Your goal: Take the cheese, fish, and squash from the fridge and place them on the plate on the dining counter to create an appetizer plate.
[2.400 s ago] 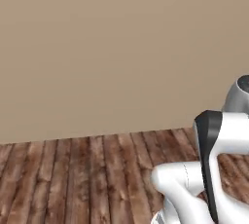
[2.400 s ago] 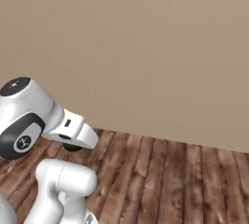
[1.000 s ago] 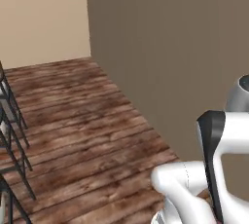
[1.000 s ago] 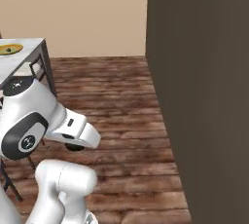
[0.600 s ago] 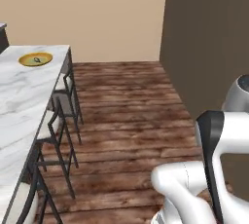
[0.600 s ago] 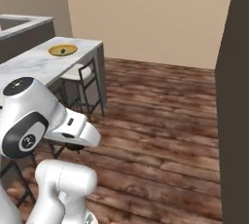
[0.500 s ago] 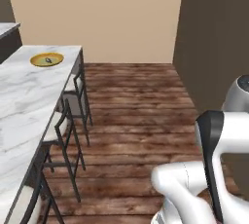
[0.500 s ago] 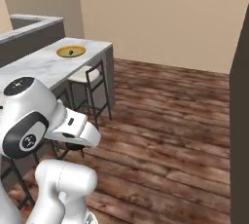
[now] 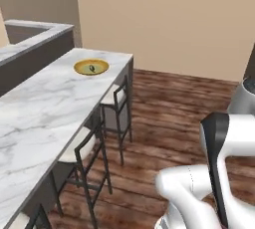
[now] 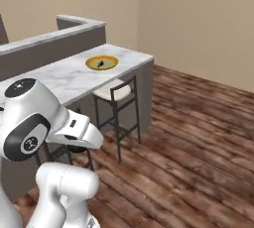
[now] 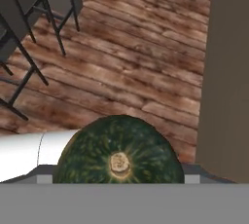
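Squash (image 11: 119,152) sits right at the hand, jaws spread wide around its round, hard, smooth body; likely heavy and slippery, best gripped across its widest middle.

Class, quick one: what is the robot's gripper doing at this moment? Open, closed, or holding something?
Gripper: closed on the squash, the dark green ball that sits right in front of the hand camera, carried above the wooden floor.

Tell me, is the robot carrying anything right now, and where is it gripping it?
Yes, the squash, seen stem-end on right at the gripper. Its fingers are hidden, so the exact place of the hold cannot be told.
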### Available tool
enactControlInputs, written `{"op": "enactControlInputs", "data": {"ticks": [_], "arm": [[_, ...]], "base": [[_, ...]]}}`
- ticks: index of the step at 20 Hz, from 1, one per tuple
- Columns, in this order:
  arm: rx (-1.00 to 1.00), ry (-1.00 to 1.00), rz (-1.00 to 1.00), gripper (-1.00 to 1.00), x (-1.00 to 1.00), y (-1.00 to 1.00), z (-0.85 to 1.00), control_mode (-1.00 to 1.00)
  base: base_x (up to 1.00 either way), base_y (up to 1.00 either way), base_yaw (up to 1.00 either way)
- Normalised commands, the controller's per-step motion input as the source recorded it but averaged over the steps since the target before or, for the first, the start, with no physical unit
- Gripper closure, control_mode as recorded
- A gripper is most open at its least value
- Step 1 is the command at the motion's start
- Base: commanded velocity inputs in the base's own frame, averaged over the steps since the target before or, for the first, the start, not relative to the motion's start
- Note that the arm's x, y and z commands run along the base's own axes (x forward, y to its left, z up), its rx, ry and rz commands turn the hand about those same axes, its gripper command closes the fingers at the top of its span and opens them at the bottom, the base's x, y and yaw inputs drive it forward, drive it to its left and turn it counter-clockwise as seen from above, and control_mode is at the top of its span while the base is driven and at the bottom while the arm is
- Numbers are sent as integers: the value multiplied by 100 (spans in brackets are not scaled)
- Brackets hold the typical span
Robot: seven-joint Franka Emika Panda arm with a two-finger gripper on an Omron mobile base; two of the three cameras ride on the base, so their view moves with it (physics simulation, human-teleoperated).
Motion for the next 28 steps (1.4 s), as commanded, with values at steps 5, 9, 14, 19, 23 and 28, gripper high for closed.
{"op": "enactControlInputs", "data": {"ticks": [5,9,14,19,23,28], "arm": [[0,0,0,100,0,0,0,100],[0,0,0,100,0,0,0,100],[0,0,0,100,0,0,0,100],[0,0,0,100,0,0,0,100],[0,0,0,100,0,0,0,100],[0,0,0,100,0,0,0,100]], "base": [[100,-29,52],[100,-48,47],[100,-47,49],[100,-33,52],[100,-24,53],[100,-27,56]]}}
